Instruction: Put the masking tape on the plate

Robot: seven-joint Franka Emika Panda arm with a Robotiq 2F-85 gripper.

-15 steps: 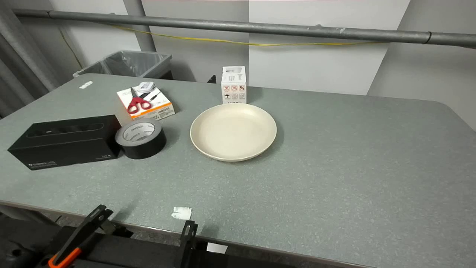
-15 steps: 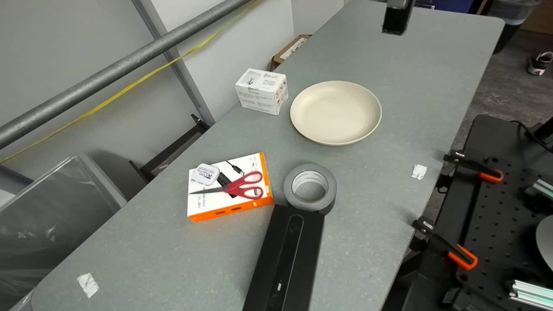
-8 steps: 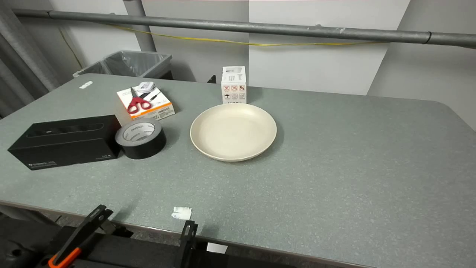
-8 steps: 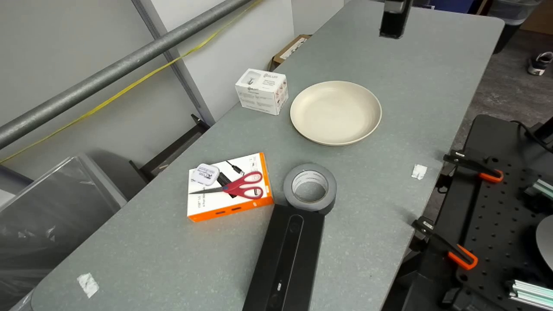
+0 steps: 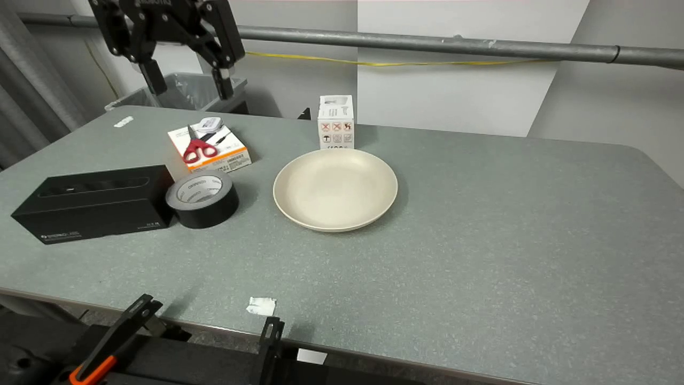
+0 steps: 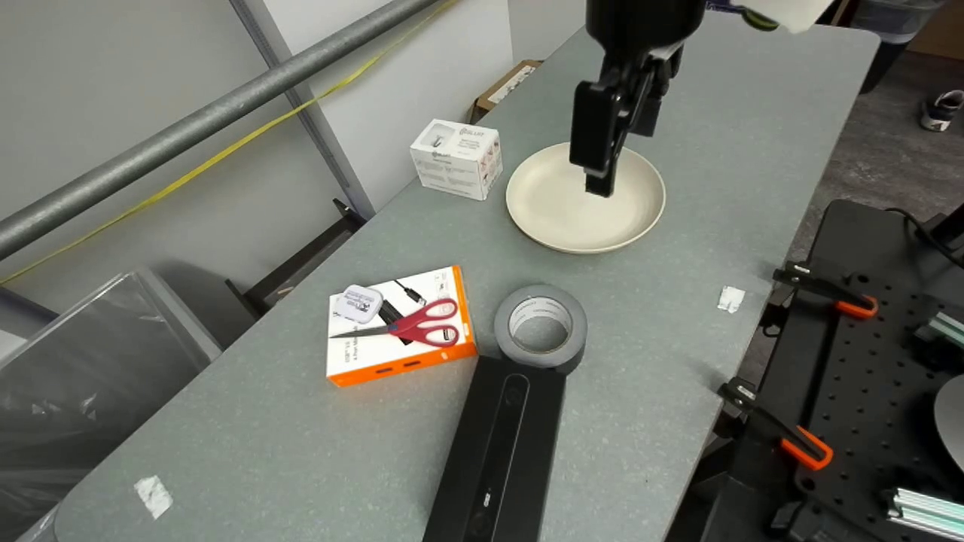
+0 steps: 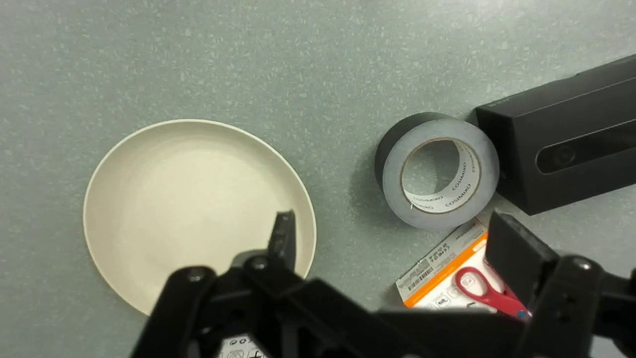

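Along the near edge of the grey speckled table (image 5: 507, 267), in an exterior view, are two black clamps (image 5: 125, 325). Farther in, the ring-shaped black roll of masking tape (image 5: 211, 215) rests on the table, closely flanked by a long black rectangular box (image 5: 101, 208); apart from it sits the round cream plate (image 5: 335, 190). Just behind the tape, red-handled scissors (image 5: 199, 145) lie on a white-and-orange box (image 5: 231, 144); beyond the plate stands a white carton (image 5: 336, 127). Above, the black pincer (image 5: 191, 90) is released, fingers spread; it entered this view within the last half second, tape and plate unmoved.
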